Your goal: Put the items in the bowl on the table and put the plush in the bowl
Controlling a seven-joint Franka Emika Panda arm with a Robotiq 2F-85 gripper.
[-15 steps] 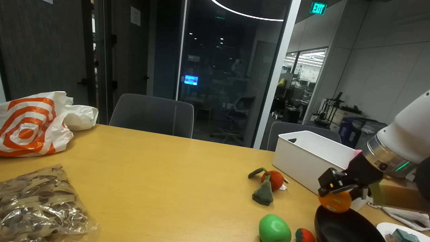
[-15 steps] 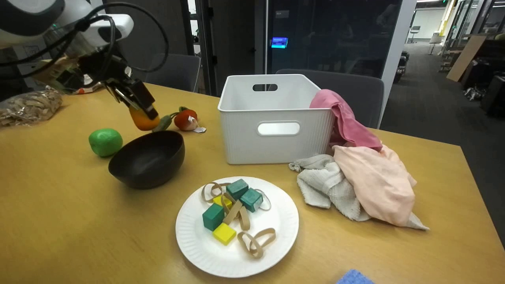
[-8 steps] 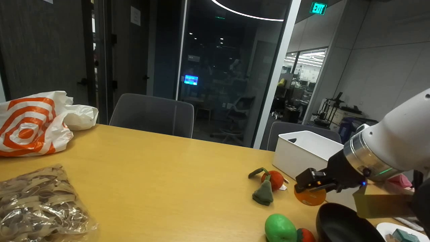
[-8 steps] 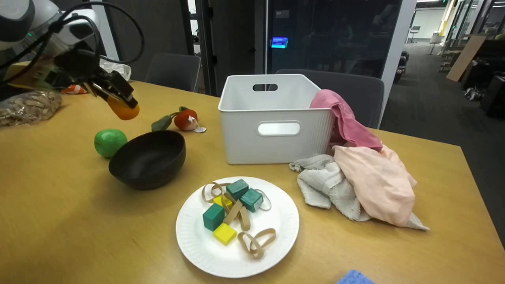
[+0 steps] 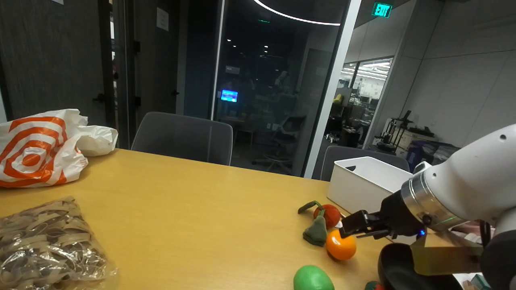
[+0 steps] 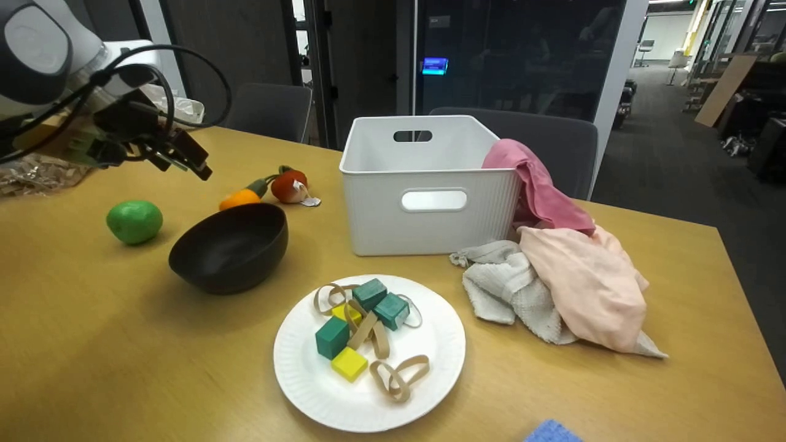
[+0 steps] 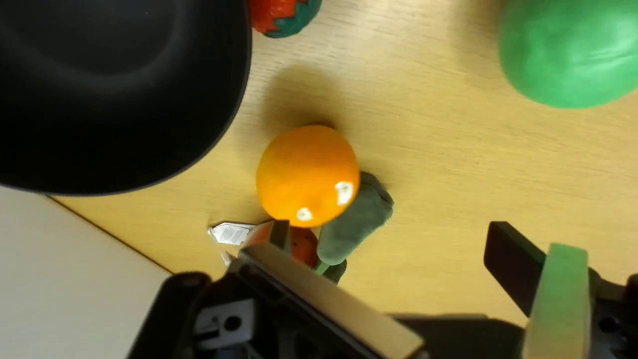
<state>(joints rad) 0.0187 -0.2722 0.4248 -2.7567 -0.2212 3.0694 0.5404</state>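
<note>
My gripper (image 7: 391, 242) is open above the table (image 6: 98, 344), nothing between its fingers. Below it an orange ball (image 7: 308, 174) appears to rest on the table, close against the plush (image 7: 354, 222); I cannot tell if they touch. The plush, grey-green with a red-orange part, lies beside the bin in both exterior views. The black bowl (image 6: 230, 248) shows a bare inside where visible. Away from its side sits the bright green ball (image 6: 134, 222). A small red and green piece (image 7: 286, 17) lies right by the bowl's rim, hidden in an exterior view.
A white bin (image 6: 430, 221) stands behind the bowl, pink, peach and grey cloths (image 6: 583, 282) beside it. In front is a white plate (image 6: 295, 374) holding blocks and rubber bands. A bag of bands (image 5: 48, 245) and a white-orange bag (image 5: 40, 149) lie farther off.
My gripper has carried the orange ball from over the bowl toward the plush, opened and let it go. The green ball has rolled away from the bowl.
</note>
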